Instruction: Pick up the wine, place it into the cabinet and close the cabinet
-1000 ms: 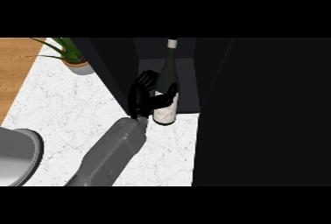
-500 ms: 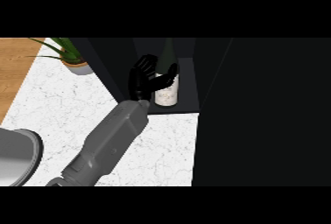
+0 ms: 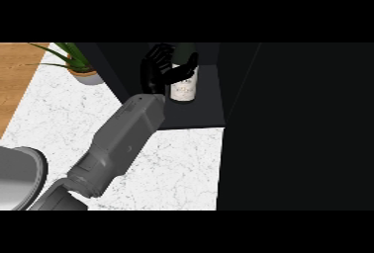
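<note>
The wine bottle (image 3: 182, 90) is dark with a pale label and stands upright on the floor of the dark cabinet (image 3: 201, 111), near the back. My left hand (image 3: 162, 69) is inside the cabinet just left of the bottle. Its fingers are spread and point up, away from the glass, while the thumb lies across the bottle's upper part. The hand is open. The grey forearm (image 3: 120, 141) runs from the lower left into the cabinet mouth. The bottle's neck is partly hidden in the dark behind the hand.
A wide dark panel (image 3: 300, 128), seemingly the cabinet's open door, fills the right side. A potted green plant (image 3: 80, 66) stands on the white marble counter (image 3: 182, 168) at the back left. A grey rounded object (image 3: 16, 178) sits at the lower left edge.
The left hand carried the bottle deeper into the cabinet, then uncurled its fingers from it. The bottle now stands farther back on the cabinet floor.
</note>
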